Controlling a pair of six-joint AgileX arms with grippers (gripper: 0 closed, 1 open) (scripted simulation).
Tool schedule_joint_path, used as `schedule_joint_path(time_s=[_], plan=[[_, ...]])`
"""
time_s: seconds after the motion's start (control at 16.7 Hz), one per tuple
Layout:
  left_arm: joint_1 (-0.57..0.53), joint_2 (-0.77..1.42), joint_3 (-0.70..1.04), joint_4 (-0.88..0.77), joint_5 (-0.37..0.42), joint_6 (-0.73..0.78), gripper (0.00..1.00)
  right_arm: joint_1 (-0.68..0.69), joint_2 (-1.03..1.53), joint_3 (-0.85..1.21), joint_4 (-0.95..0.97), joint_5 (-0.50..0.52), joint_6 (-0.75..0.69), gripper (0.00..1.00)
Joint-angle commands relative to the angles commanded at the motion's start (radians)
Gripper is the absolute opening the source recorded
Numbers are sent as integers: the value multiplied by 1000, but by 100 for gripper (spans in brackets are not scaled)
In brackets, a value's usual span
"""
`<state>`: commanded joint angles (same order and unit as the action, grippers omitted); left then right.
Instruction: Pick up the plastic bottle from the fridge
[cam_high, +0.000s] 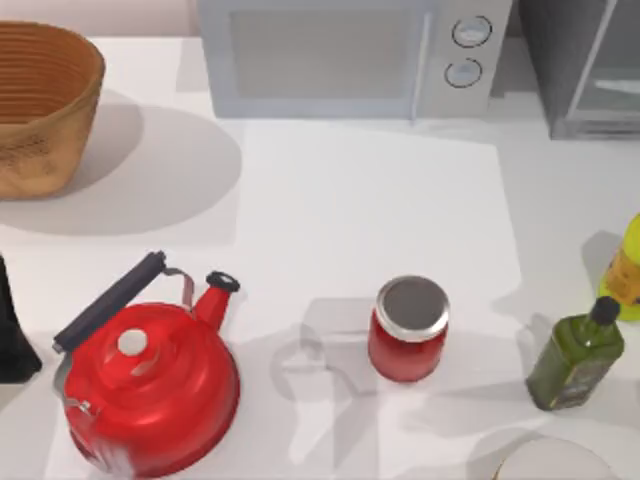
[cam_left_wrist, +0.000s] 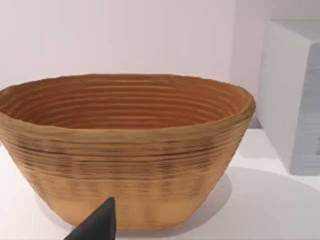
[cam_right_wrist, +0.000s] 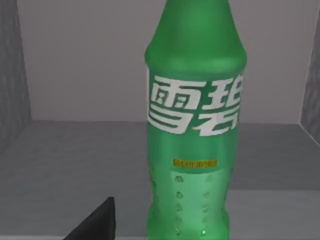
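Plastic bottle (cam_right_wrist: 195, 125), green with white lettering, is standing upright on the grey floor inside the fridge (cam_right_wrist: 75, 155), filling the centre of my right wrist view, and I cannot tell how my right end effector (cam_right_wrist: 97, 222) is set from the dark fingertip showing at the lower left. In the top view the fridge (cam_high: 590, 70) is sitting at the upper right of the desk (cam_high: 370, 200). My left end effector (cam_left_wrist: 100, 225) is facing the wicker basket (cam_left_wrist: 125, 145) at the desk's upper left, its state unclear too.

Plastic bottle (cam_right_wrist: 196, 125) green — white lettering; fridge (cam_right_wrist: 75, 165) grey.
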<state>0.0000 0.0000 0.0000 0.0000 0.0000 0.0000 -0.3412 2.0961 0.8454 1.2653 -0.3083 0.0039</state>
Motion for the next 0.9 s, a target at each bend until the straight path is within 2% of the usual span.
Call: schedule_joint_path(time_s=[0.3, 0.66, 0.9], plan=[[0, 0, 0, 0, 0, 0, 100, 65, 65, 169, -121, 66, 0, 100], [0, 0, 0, 0, 0, 0, 100, 64, 74, 185, -130, 66, 0, 100], [0, 0, 0, 0, 0, 0, 100, 80, 151, 333, -196, 83, -1, 100]])
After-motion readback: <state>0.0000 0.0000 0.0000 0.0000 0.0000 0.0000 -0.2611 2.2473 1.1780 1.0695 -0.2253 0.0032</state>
